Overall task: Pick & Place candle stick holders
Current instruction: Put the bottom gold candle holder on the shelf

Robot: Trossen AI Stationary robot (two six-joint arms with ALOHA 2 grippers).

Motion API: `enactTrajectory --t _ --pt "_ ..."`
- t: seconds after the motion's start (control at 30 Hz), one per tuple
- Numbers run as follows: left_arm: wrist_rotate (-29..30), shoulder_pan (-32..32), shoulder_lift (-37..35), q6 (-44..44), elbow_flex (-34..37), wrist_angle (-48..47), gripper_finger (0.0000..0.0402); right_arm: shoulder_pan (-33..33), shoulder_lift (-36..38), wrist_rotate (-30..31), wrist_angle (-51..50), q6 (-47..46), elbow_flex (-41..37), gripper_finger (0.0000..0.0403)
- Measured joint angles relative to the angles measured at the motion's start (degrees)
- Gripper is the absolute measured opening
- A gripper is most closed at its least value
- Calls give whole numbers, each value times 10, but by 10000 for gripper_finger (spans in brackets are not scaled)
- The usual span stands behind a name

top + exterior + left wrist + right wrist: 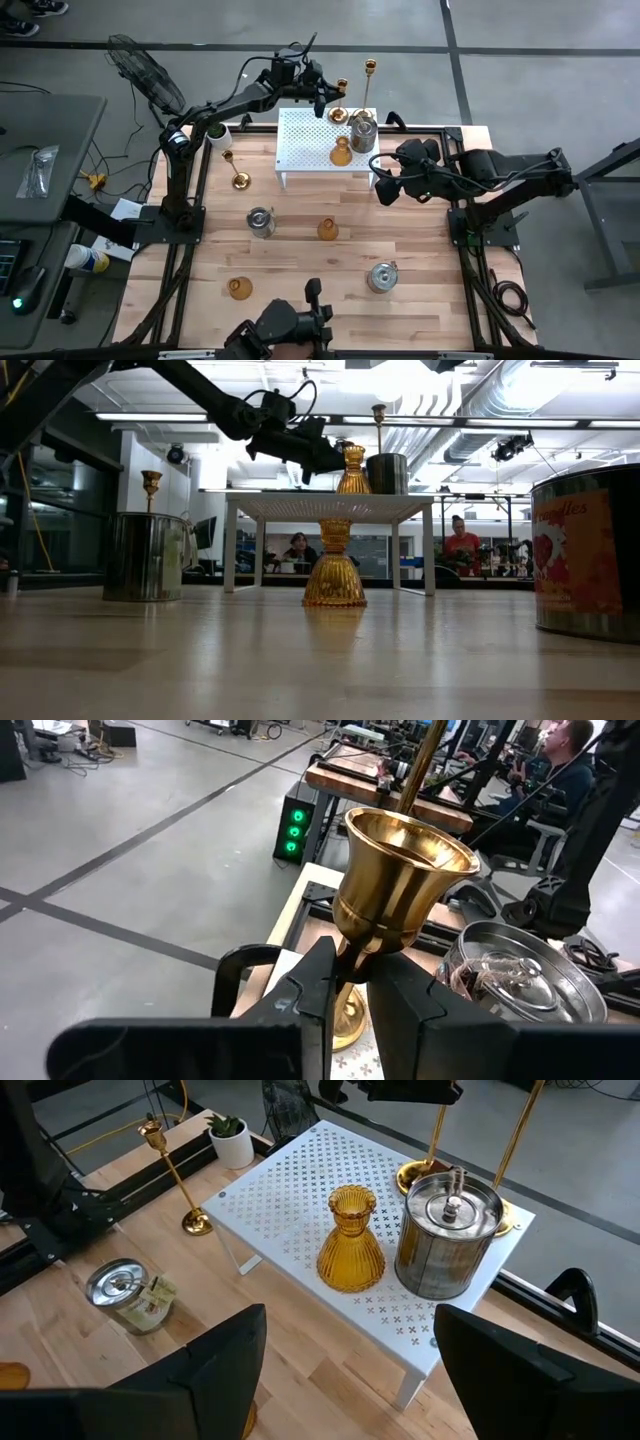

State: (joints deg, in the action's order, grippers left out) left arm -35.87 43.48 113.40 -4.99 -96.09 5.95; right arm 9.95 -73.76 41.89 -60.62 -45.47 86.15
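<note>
Right now my left gripper is clamped on the stem of a gold-brass candle stick, just under its flared, bell-shaped cup. Its polished cup mirrors the room, and the round base shows below my fingers, over the far edge of the white perforated rack. From above, that stick stands at the rack's back edge, with a second brass stick just beside it, taller and slimmer.

On the rack itself sit an amber glass holder, ribbed, with a narrow neck and a wide skirt, and right next to it a squat silver cup with a lid and a small knob. My right gripper hovers near the rack's right front corner, fingers spread wide apart and holding nothing.

The third brass stick stands on the wooden table to the left of the rack. In front of the rack, spread well apart on the wood, are a silver cup, an amber holder, another amber one nearer the front left, and a silver cup at the front right. A white pot with a green plant stands left of the rack.
</note>
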Motion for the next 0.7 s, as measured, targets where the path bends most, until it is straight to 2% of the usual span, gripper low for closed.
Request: enactTrajectory --t 0.3,0.7 --pt "4 -5 0 -28 0 1 40 0 0 0 0 0 0 281" --pt "20 -6 0 -7 0 2 40 0 0 0 0 0 -1 281"
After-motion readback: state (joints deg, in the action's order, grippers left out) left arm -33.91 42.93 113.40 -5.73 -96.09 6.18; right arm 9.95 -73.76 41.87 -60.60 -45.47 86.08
